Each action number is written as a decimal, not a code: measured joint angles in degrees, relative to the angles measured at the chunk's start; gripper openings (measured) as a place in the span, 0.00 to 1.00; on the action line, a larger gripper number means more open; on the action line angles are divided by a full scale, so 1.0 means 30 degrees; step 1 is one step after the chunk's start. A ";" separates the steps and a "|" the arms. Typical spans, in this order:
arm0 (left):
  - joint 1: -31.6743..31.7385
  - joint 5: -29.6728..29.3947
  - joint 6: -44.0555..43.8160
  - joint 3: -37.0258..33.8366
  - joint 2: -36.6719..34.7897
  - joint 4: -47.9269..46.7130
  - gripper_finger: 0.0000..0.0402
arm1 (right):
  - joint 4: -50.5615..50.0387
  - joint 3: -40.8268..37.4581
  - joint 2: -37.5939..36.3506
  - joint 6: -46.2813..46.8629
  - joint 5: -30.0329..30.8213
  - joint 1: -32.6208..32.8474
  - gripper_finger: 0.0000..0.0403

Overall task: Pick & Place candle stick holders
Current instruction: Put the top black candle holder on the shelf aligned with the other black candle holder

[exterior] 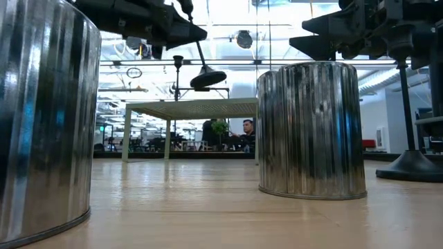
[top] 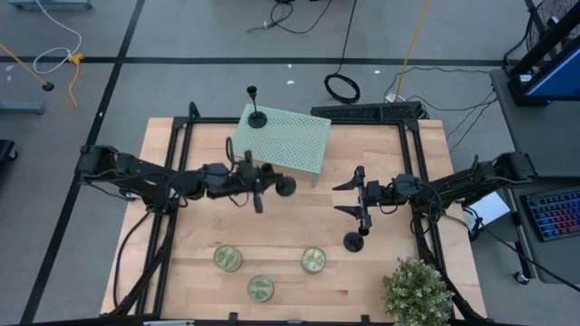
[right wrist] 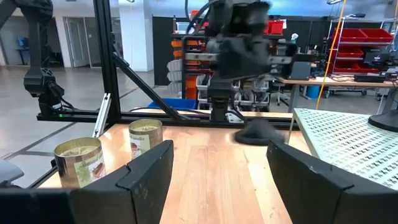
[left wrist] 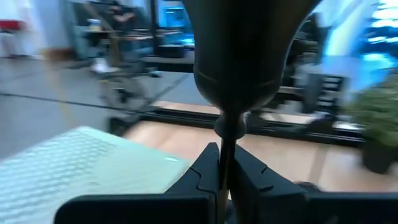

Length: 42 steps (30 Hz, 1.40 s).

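Left gripper (top: 256, 184): clamped on the stem of a holder, above the table just off the rack's near edge.
Held holder (top: 283, 186): tipped sideways in the high view, round base (exterior: 208, 77) pointing right; seen lifted clear of the wood in the low view; stem pinched between the fingers (left wrist: 205, 171) in the left wrist view.
Right gripper (top: 352, 199): fingers spread wide, gripping nothing, right of table centre, pointing left.
Second holder (top: 354, 239): upright on the table, just near of the right gripper, base (exterior: 413, 166) flat on the wood.
Third holder (top: 256, 116): upright on the rack, at its far left corner.
Rack (top: 283, 138): pale green perforated platform on legs, at the far middle of the table.
Tins (top: 227, 257): three round metal tins with greenish tops along the near edge, a second (top: 260, 288) and third (top: 314, 260) beside it; ribbed sides in the low view.
Labels: printed wrap on the tins (right wrist: 78, 163) in the right wrist view, wording too small to read.
Plant (top: 416, 292): near right corner.
Table (top: 299, 233): light wood.
Person (exterior: 246, 131): seated far behind the rack, in the low view.
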 joint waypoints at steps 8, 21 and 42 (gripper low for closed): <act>0.1879 -0.2078 0.0032 0.3342 0.0131 -0.4811 0.04 | 0.0000 0.0000 0.0000 0.0000 0.0000 0.0000 0.63; 0.6034 -0.4200 -0.1114 0.4222 0.0473 -0.5267 0.04 | -0.0277 0.0000 0.0000 0.0007 0.0000 0.0004 0.63; 0.9789 0.1373 -0.0387 0.4222 0.3308 -0.2291 0.04 | -0.0284 0.0000 -0.0004 -0.0204 0.0004 -0.0015 0.63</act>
